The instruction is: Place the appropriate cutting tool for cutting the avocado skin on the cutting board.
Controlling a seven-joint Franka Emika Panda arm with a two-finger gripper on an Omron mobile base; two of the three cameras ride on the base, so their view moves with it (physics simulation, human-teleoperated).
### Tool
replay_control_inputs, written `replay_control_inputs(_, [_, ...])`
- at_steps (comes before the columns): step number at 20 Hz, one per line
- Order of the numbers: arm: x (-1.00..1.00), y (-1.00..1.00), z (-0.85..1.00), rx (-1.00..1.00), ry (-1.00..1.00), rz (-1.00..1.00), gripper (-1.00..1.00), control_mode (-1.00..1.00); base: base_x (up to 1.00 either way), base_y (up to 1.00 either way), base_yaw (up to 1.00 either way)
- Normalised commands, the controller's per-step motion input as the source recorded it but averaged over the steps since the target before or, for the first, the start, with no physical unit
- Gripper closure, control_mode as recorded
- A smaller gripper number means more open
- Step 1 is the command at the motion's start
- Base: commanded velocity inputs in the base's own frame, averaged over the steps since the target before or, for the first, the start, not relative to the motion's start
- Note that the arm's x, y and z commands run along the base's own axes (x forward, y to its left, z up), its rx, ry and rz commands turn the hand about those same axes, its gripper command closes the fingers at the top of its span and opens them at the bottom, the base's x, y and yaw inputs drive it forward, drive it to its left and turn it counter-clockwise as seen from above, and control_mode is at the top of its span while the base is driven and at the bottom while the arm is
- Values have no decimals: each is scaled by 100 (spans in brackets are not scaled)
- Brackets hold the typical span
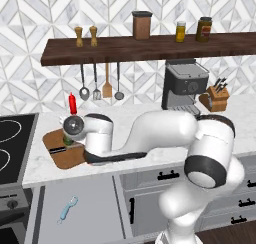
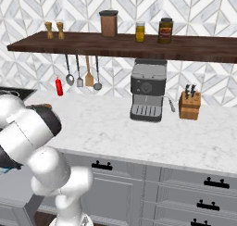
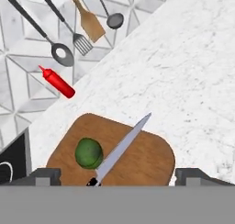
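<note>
Placement appears to be the step in hand, and it is judged nearly or fully done. In the hand view the cutting board (image 3: 137, 165) is seen below the gripper (image 3: 117, 177), with the avocado (image 3: 88, 153) resting on its left part and the knife (image 3: 120, 150) lying diagonally just right of the fruit, its blade pointing toward the board's far edge and its black handle end lost at the bottom of the view. The jaws are spread, one tip at each lower corner, and nothing is pinched between them; whether the blade lies flat on the wood cannot be told for certain. A straight lift away from the board is judged to be what is called for next, so that the handle is not dragged.

In the left base view, going from the left, the stove (image 1: 12, 138) is seen at the bench's end, then the board (image 1: 65, 155) under the hand, with a red bottle (image 1: 73, 103) behind it. A light-blue peeler (image 1: 67, 208) lies low, in front of the bench (image 1: 145, 113). Hanging utensils (image 1: 100, 83) are set on the wall, then the coffee machine (image 1: 182, 85) and knife block (image 1: 216, 98) stand well to the right. The avocado, the knife and the red bottle are close enough to be knocked.
</note>
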Motion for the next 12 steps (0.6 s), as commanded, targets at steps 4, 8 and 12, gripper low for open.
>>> replay_control_inputs(4, [-59,-54,47,0,-18,-5,-100,-100,0,0,0])
replay_control_inputs(8, [-55,-57,35,0,-17,-5,-100,-100,0,0,0])
replay_control_inputs(12, [-35,-59,59,0,-13,-5,-100,-100,0,0,0])
